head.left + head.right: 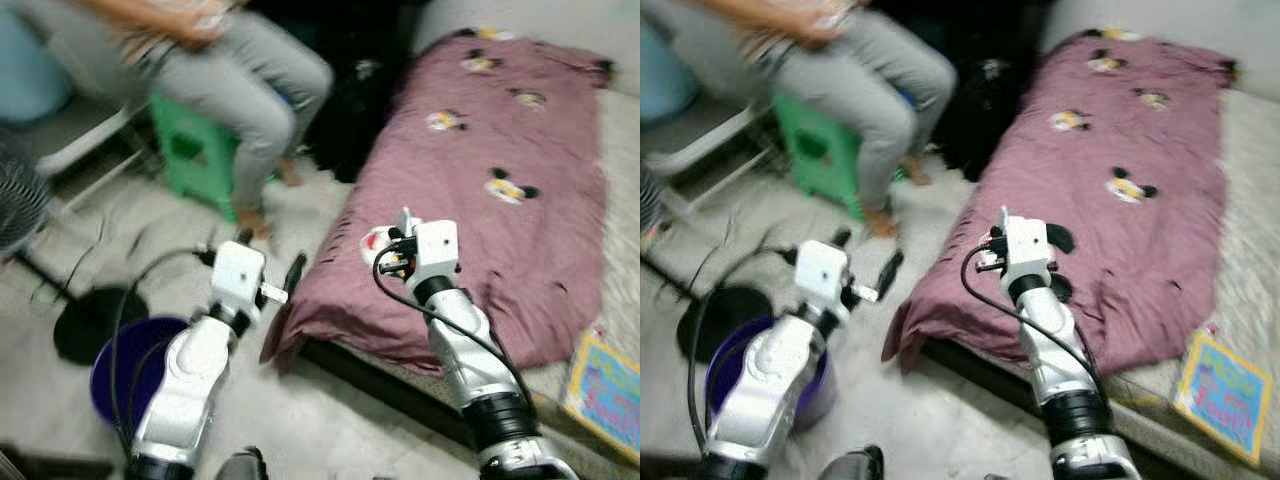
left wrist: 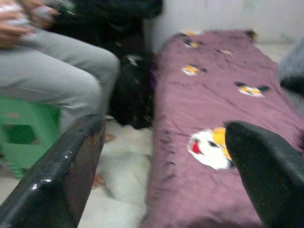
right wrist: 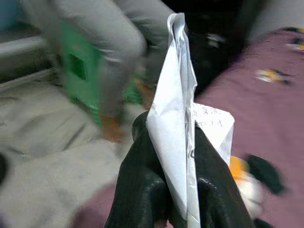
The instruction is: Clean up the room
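My right gripper (image 3: 173,135) is shut on a folded white sheet of paper (image 3: 174,80) with handwriting on it, the sheet standing up between the black fingers. In the left eye view this gripper (image 1: 403,232) is raised over the near corner of a purple cartoon-mouse blanket (image 1: 500,130) that covers a low mattress. My left gripper (image 1: 271,256) hangs open over the floor beside the blanket's corner, its two fingers (image 2: 71,161) spread wide with nothing between them. A dark blue bucket (image 1: 120,372) stands on the floor under my left arm.
A person in grey trousers (image 1: 235,95) sits on a green stool (image 1: 190,150) at the back left. A black bag (image 1: 350,100) lies between stool and mattress. A fan (image 1: 20,205) with a round black base (image 1: 85,325) stands left. A colourful book (image 1: 605,392) lies right.
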Motion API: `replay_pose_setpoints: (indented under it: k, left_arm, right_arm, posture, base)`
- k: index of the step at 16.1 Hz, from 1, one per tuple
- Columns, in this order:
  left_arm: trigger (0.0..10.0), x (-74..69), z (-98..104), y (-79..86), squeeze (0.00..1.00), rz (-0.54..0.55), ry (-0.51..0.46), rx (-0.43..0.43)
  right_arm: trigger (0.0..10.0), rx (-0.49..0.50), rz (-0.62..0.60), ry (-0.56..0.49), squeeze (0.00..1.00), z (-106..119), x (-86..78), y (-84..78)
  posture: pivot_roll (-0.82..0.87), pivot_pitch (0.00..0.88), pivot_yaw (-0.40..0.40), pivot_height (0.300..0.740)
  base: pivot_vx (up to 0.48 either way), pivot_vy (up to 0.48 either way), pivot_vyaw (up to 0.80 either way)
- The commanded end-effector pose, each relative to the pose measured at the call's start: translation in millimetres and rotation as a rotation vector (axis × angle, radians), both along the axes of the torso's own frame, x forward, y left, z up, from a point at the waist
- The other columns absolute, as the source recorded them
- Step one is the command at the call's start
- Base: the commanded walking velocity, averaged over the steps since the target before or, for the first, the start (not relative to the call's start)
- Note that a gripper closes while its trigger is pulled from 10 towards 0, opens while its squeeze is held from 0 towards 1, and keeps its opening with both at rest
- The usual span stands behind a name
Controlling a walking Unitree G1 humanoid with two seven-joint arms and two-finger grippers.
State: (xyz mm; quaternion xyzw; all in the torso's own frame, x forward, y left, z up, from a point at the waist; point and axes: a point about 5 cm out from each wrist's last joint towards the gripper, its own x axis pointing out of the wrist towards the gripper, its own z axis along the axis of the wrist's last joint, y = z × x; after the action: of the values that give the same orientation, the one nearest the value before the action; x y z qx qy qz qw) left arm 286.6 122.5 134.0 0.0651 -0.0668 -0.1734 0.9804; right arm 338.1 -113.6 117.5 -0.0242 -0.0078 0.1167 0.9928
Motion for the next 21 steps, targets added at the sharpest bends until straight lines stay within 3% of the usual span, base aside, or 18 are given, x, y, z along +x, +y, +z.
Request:
replay_pose_setpoints:
  k: [1,3,6,8,11,13,16,19,21]
  left_arm:
    - [10.0,-0.3,8,4.5,0.00,0.083,-0.027,-0.043]
    - [10.0,-2.5,15,8.5,0.00,0.148,-0.074,-0.036]
    - [10.0,-7.6,10,11.8,0.00,0.174,-0.038,-0.103]
    - [10.0,-7.2,6,10.4,0.00,0.209,-0.034,-0.104]
    - [10.0,-8.8,7,11.9,0.00,0.246,-0.030,-0.130]
    - [10.0,-15.4,-3,20.2,0.00,0.316,0.023,-0.199]
    - [10.0,-21.8,-8,23.9,0.00,0.330,0.029,-0.194]
    - [10.0,-15.1,-4,29.1,0.00,0.318,0.019,-0.200]
    - [10.0,-12.5,-1,28.2,0.00,0.289,0.015,-0.184]
  right_arm:
    - [10.0,-0.014,0.015,-0.024,0.00,4,-2.9,2.1]
    - [10.0,-0.015,0.009,-0.033,0.00,4,-6.2,0.6]
    - [10.0,-0.004,-0.010,-0.042,0.00,5,-10.5,-4.4]
    - [10.0,0.014,-0.010,-0.042,0.00,5,-14.0,-2.9]
    - [10.0,0.032,-0.018,-0.037,0.00,5,-17.3,-5.8]
    - [10.0,0.041,-0.016,-0.010,0.00,-1,-20.8,-4.0]
    - [10.0,0.076,-0.044,0.010,0.00,-5,-27.1,-3.2]
    - [10.0,0.084,0.013,0.001,0.00,-1,-28.6,12.2]
    - [10.0,0.072,0.021,-0.003,0.00,0,-27.8,14.1]
  posture:
    - [-0.03,0.144,-0.026,0.740]
    - [-0.04,0.133,-0.016,0.740]
    - [-0.05,0.126,-0.010,0.740]
    - [-0.04,0.119,-0.001,0.740]
    - [-0.02,0.120,-0.003,0.740]
    - [-0.01,0.118,-0.019,0.740]
    - [0.03,0.088,-0.041,0.740]
    - [0.01,0.092,-0.029,0.740]
    - [0.01,0.104,-0.020,0.740]
  base:
    - [0.000,0.000,0.80]
    - [0.000,0.000,0.80]
    - [0.000,0.000,0.80]
    - [0.000,0.000,0.65]
    - [0.000,0.000,0.00]
    - [0.000,0.000,0.00]
    - [0.000,0.000,0.27]
    - [0.000,0.000,0.70]
    - [0.000,0.000,0.49]
